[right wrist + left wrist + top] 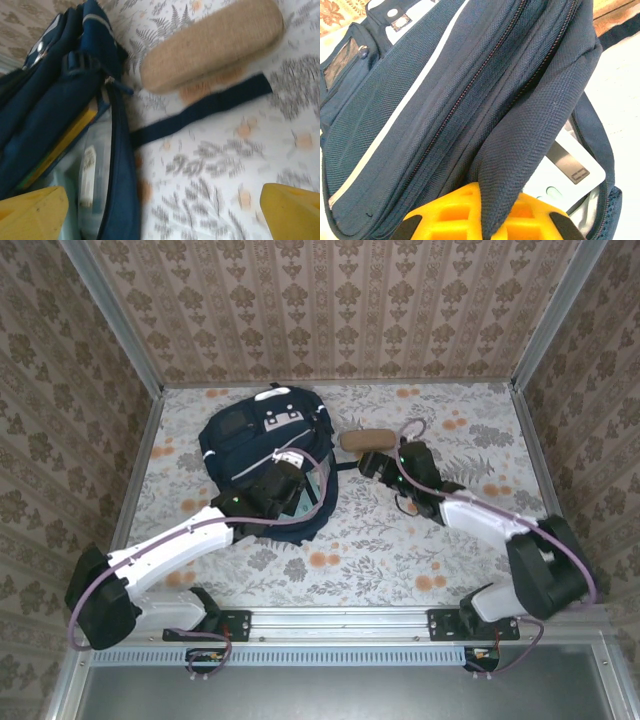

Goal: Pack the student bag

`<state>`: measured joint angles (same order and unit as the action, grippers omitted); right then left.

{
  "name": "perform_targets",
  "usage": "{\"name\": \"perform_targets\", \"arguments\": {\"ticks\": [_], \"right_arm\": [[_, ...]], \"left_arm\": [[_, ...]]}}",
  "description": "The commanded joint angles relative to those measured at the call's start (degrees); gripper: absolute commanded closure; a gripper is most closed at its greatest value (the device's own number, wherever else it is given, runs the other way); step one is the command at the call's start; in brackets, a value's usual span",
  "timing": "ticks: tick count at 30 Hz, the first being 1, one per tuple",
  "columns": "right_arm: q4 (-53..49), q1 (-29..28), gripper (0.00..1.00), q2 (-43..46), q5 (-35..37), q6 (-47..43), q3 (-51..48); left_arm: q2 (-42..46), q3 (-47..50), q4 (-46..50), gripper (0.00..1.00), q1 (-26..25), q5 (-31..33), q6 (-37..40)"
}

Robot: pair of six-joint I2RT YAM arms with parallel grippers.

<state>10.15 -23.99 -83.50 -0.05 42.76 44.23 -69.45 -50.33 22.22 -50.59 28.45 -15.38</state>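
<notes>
Looking down on a table (pixel 420 560) printed with grey leaves and orange blossoms, hemmed in by damask-papered walls (pixel 330 310). Pinching tight with the left gripper (pixel 486 220) on a fold of navy fabric at the open mouth of the student bag (pixel 420 110), yellow fingers (pixel 450 215) pressing that fold from both sides. Running up and away from the pinch, two zipper lines (pixel 470 85), a white stripe (pixel 385 130) and a clear-windowed pocket (pixel 342 60) at the far left of the left wrist view. Showing beside the fold, inside the opening, a pale flat item with a dark band. Holding the right gripper (pixel 162 212) over the table with jaws standing wide apart, just right of the bag's open edge. Peeking out of that opening in the right wrist view, a yellow-edged flat item (pixel 65 142) and a clear plastic packet (pixel 92 175), too blurred for telling more. Trailing from the bag across the table, a dark strap (pixel 200 112), passing near a tan woven case (pixel 212 47). Lying, as for the bag itself, left of centre toward the far wall in the top view, with the case just to its right and the left arm (pixel 180 540) reaching onto its near side.
</notes>
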Motion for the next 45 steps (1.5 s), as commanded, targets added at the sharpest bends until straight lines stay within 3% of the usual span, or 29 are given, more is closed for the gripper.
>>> {"name": "perform_targets", "arguments": {"ticks": [1, 9, 18, 24, 33, 45], "right_arm": [[-1.3, 2.2, 0.00, -6.8, -0.1, -4.7, 8.2], [-3.4, 9.4, 0.00, -25.1, -7.3, -6.1, 26.6], [-13.0, 12.2, 0.01, -40.7, -11.5, -6.9, 44.8], [-10.2, 11.8, 0.00, -40.3, -14.6, -5.8, 41.0], [-7.0, 9.1, 0.00, -29.6, -13.9, -6.0, 27.6], [-15.6, 3.3, 0.02, -29.7, -2.0, -14.7, 29.6]], "left_arm": [[4.3, 2.4, -7.1, 1.00, 0.3, 0.8, -1.6], [8.2, 5.8, -9.4, 1.00, 0.1, 1.1, -2.8], [5.8, 5.0, -9.3, 1.00, 0.1, 2.0, -2.5], [5.8, 5.1, -9.6, 1.00, 0.1, 1.5, -2.5], [6.9, 5.5, -9.4, 1.00, -0.2, 2.0, -2.8], [7.4, 5.6, -8.9, 1.00, -0.2, 2.9, -2.8]]}}
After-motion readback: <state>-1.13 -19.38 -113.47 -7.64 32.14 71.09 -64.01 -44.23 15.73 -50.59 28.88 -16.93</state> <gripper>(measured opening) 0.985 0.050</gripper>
